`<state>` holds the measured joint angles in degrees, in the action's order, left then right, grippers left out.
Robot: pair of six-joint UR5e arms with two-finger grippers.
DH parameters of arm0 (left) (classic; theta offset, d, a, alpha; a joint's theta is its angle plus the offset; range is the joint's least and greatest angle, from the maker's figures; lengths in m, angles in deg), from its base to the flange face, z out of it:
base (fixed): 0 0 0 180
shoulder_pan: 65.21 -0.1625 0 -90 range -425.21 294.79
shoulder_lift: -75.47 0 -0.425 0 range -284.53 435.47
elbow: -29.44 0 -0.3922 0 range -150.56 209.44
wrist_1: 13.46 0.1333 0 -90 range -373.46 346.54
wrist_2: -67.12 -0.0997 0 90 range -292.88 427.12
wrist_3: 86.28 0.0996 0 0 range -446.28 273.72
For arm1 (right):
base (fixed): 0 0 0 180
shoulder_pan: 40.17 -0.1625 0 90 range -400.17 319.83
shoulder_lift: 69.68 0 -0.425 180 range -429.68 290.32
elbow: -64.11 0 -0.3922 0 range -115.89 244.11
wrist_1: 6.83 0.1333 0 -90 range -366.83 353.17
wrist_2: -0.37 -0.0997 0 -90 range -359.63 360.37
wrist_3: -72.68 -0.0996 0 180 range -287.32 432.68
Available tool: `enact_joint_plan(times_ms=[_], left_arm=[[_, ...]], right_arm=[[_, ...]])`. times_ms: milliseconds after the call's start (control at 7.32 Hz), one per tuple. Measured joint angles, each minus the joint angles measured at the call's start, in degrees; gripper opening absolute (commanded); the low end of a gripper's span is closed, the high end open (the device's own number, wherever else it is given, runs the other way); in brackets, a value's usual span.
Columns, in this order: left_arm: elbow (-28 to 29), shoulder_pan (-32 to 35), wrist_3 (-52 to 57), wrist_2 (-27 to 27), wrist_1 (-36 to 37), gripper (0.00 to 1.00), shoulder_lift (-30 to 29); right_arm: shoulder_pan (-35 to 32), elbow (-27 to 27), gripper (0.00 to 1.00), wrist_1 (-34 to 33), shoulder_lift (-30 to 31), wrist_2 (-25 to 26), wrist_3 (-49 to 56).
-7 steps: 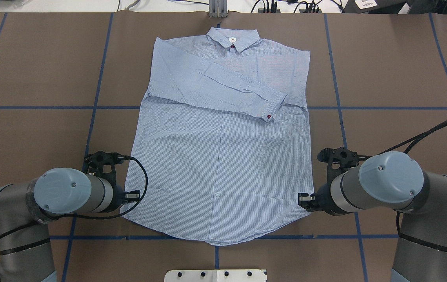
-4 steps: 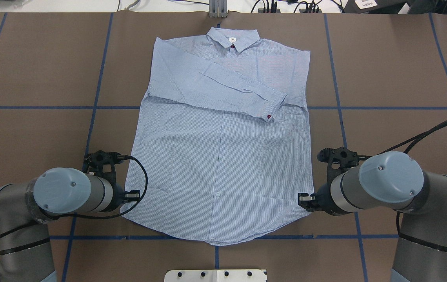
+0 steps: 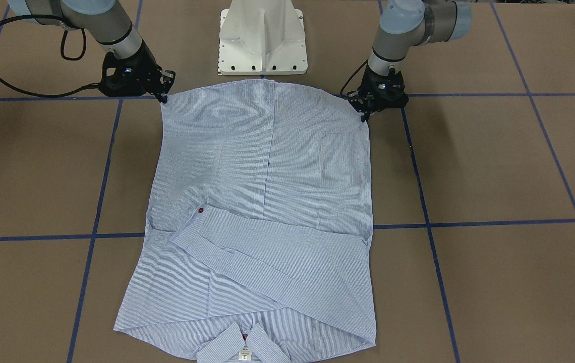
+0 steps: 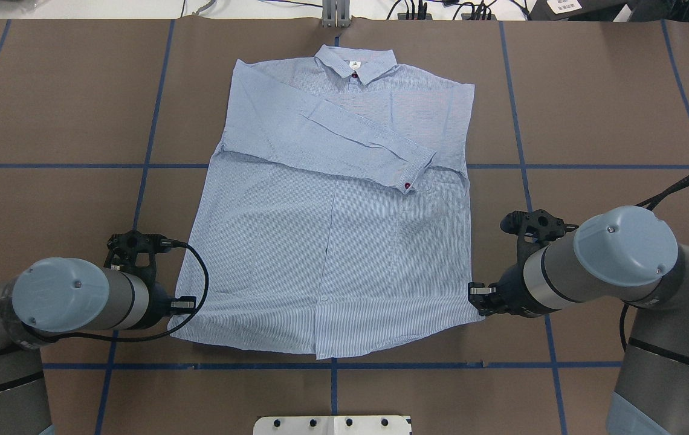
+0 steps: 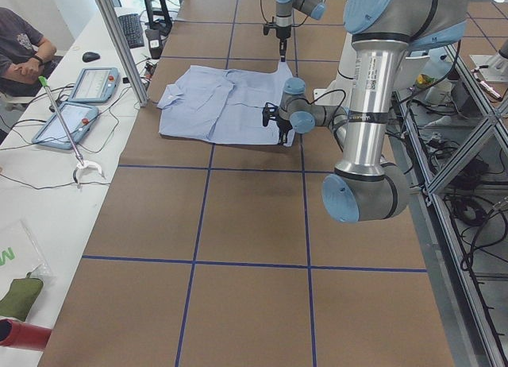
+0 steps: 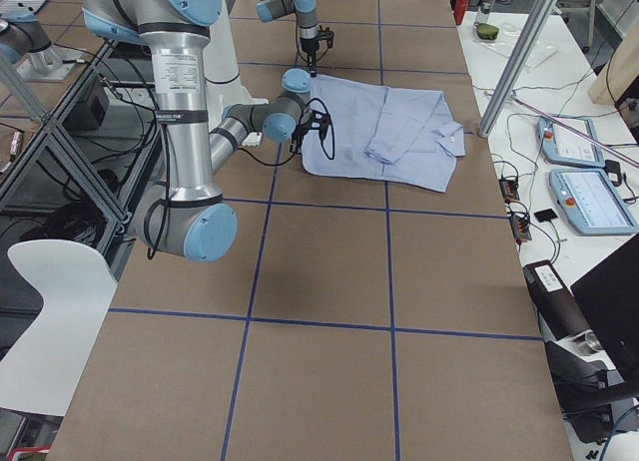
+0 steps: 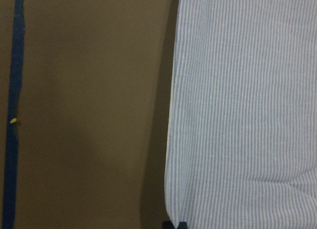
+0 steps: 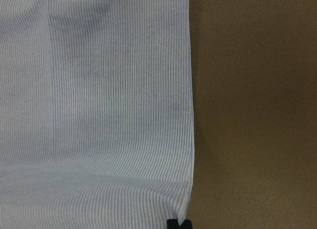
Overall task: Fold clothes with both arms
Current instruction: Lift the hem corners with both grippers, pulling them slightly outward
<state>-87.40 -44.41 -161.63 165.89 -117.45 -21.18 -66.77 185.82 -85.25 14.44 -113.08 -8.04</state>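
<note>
At the hem's left corner, the left hand [image 4: 182, 306] is clamping the shirt [image 4: 332, 241] spread on the surface [image 4: 48, 121]; the right hand [image 4: 476, 297] is clamping the opposite corner. Both are pulling outward, straightening the hem (curved a moment ago), apparently readying the fold.

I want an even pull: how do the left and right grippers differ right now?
The left gripper pinches the shirt near its hem corner on the overhead view's left; the right gripper pinches the opposite corner. The left cable loops over the shirt's edge by its gripper; the right cable trails off behind its arm. Both are shut on the shirt.
</note>
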Motion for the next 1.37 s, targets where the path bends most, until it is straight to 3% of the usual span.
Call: enact_joint_plan(times_ms=[546, 1366], left_arm=[[-1.58, -0.05, 0.64, 1.33, 2.42, 0.00, -1.28], [-10.34, 0.41, 0.65, 4.80, 3.02, 0.00, 1.32]], right_arm=[[-0.73, 0.58, 0.00, 0.10, -0.08, -0.79, 0.06], [-7.44, 6.37, 0.00, 0.10, 1.41, -11.88, 1.15]])
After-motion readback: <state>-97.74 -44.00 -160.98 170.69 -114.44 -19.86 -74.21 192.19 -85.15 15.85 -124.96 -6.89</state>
